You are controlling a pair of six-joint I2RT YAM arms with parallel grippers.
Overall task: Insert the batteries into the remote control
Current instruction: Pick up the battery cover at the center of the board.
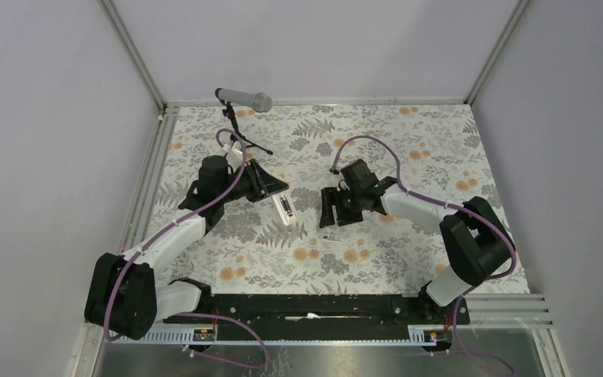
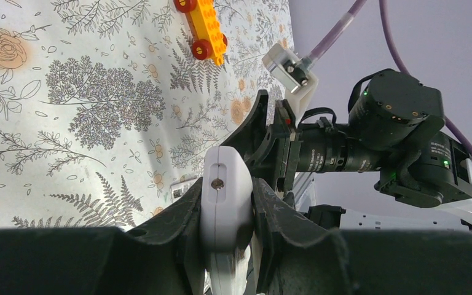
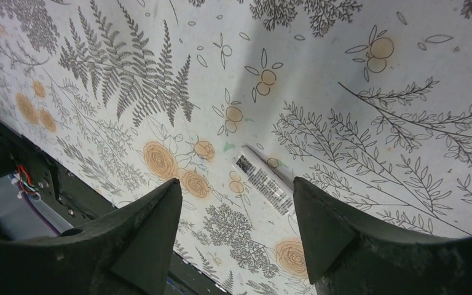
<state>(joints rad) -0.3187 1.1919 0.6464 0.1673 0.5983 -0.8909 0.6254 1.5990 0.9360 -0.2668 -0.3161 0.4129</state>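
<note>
Near the middle of the surface (image 1: pixel 408 157), slightly toward its left edge: remote control (image 1: pixel 284 210), white, clamped on both sides by the left gripper (image 2: pixel 226 206), one end jutting past the fingers. Right gripper (image 3: pixel 235 184), jaws wide and holding nothing, hangs over one battery (image 3: pixel 265 183) lying flat on the floral print, near the remote control on its right-edge side. Orange toy car (image 2: pixel 204 27) sits well apart.

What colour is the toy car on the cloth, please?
The toy car is yellow-orange with red wheels, best seen in the left wrist view.
</note>
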